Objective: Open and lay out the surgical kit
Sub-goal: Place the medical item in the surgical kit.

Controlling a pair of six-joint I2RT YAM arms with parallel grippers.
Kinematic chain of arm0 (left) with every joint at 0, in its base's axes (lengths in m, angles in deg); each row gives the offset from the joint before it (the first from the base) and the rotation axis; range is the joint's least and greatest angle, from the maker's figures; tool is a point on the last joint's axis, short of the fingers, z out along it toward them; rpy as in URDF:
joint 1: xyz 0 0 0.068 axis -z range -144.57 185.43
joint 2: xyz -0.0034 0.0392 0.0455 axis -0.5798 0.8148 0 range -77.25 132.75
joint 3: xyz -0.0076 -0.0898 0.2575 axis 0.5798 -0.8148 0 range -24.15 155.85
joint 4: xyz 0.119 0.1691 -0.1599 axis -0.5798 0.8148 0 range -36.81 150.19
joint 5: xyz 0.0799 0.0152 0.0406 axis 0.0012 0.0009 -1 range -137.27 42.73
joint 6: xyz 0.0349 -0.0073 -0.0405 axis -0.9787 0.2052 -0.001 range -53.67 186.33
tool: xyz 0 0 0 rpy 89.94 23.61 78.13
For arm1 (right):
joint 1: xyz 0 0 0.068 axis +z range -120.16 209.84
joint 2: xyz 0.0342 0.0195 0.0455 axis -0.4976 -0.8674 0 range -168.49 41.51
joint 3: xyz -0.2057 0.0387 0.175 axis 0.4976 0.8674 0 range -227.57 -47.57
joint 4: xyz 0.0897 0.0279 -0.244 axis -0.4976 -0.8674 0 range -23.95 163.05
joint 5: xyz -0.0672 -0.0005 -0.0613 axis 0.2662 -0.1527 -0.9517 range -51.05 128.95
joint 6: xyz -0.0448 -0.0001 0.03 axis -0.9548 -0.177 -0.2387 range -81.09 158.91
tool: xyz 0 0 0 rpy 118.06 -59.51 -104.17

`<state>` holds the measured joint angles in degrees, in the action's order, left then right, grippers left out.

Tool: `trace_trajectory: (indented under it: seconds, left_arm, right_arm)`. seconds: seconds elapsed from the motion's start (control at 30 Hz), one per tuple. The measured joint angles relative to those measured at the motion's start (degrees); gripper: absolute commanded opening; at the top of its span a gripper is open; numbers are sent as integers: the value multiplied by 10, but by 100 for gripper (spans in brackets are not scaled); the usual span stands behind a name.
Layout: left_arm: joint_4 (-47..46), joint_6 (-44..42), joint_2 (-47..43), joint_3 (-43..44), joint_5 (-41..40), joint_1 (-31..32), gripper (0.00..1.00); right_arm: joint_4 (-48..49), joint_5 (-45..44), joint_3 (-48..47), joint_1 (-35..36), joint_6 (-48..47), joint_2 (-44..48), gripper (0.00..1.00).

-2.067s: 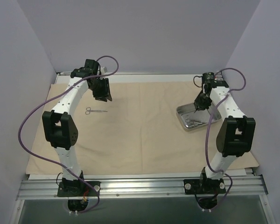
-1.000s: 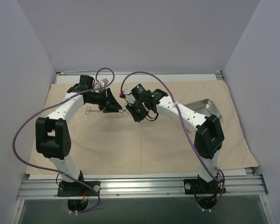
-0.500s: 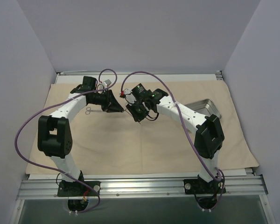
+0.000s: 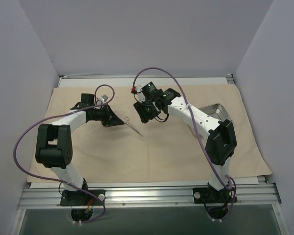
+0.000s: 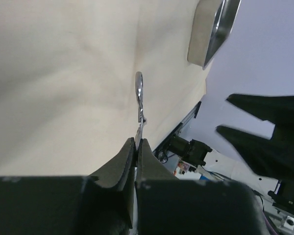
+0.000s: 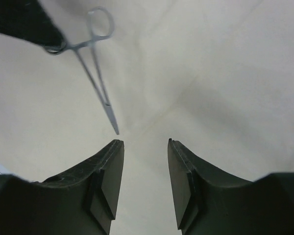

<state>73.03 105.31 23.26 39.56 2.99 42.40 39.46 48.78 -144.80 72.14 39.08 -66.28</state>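
The beige cloth wrap (image 4: 161, 147) lies spread flat over the table. My left gripper (image 4: 121, 121) (image 5: 137, 141) is shut on the ring-handle end of a thin silver instrument (image 4: 134, 129) (image 5: 139, 98), which hangs just above the cloth. In the right wrist view the instrument (image 6: 95, 78) points its tip toward my right gripper (image 6: 145, 143). The right gripper (image 4: 146, 118) is open, holds nothing and stands just clear of the tip. The steel tray (image 4: 216, 108) (image 5: 210, 34) sits on the cloth at the far right, partly behind the right arm.
Purple cables loop over both arms. The right arm (image 4: 196, 120) stretches diagonally across the cloth's far half. White walls close in on the left, right and back, and a metal rail (image 4: 147, 196) runs along the near edge.
The right gripper let go of the instrument and drew back toward the far side. The left gripper shut on its handle end and now carries it alone, shifted slightly nearer.
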Motion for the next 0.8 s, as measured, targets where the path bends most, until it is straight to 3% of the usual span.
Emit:
trace_trajectory:
  seconds: [0.33,0.53,0.8]
  left_arm:
    - [-119,29,-123,-148,-16,-172,2]
    - [-177,35,-134,-184,-20,-253,2]
    - [-256,70,-105,-207,-29,-292,2]
  right_arm:
    - [-2,-38,-12,-134,85,2,41]
    - [-6,-43,10,-129,101,16,41]
    - [-12,-40,23,-131,103,24,41]
